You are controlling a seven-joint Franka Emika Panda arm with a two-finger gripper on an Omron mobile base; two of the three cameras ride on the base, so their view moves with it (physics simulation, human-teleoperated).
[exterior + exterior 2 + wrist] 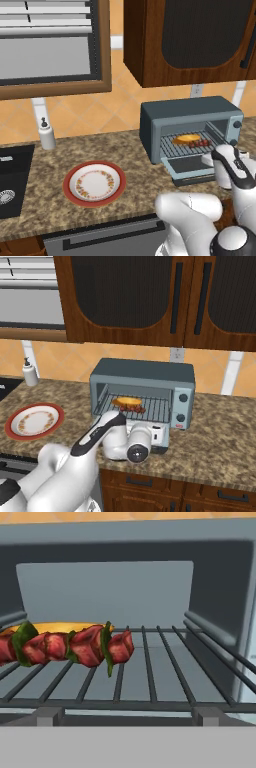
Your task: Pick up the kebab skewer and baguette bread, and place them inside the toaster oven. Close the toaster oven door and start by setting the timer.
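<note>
Hand facing kebab skewer [65, 646] (racked, upper left)

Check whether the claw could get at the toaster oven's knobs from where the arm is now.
Probably yes: the knobs on the toaster oven face the arm uncovered, and the dropped door lies left of them.

One toaster oven [142, 393] stands on the counter [220, 428], with one door [189, 167] dropped open and two knobs [182, 407] on its right side. Inside lie two food items — one kebab skewer [65, 647] and one baguette bread [127, 402] — on a single wire rack [150, 672]. One plate [94, 183] and one white bottle [46, 134] sit on the counter. Two dark-panelled cupboard doors [125, 291] hang above, and one sink [10, 185] shows at the left.
</note>
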